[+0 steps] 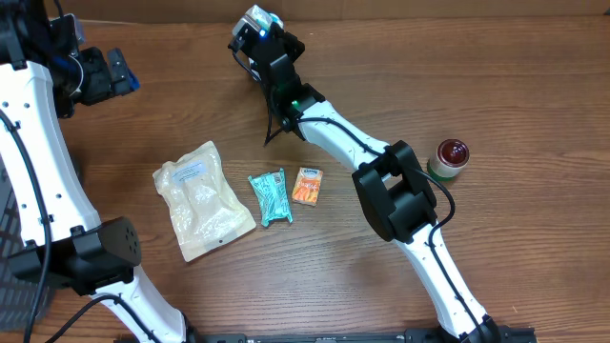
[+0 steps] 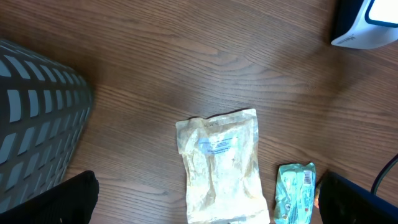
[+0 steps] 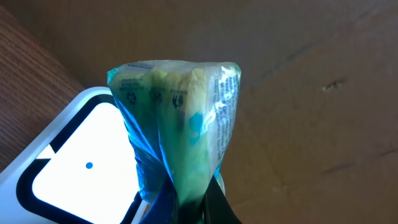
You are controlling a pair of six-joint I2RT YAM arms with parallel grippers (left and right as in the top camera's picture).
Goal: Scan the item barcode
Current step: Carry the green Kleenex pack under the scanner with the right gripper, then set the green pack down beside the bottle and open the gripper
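1. Overhead view: lit evenly and warmly from above, sharp edge to edge, with only short, soft shadows on the bench (image 1: pixel 496 76).
2. Same view: a small hot glint on the red-capped jar (image 1: pixel 451 151) at right, a faint sheen on the pale pouch (image 1: pixel 202 198).
3. Left wrist view: slightly soft overall, near corners dark and smeared out of focus, grey basket (image 2: pixel 34 124) at left hazy, scanner (image 2: pixel 367 22) at far right bleached white.
4. Right wrist view: blue-green packet (image 3: pixel 180 118) close, bright and fairly crisp, with glare on its wrapper; lit scanner face at near left blown out; brown background dull and blurred.
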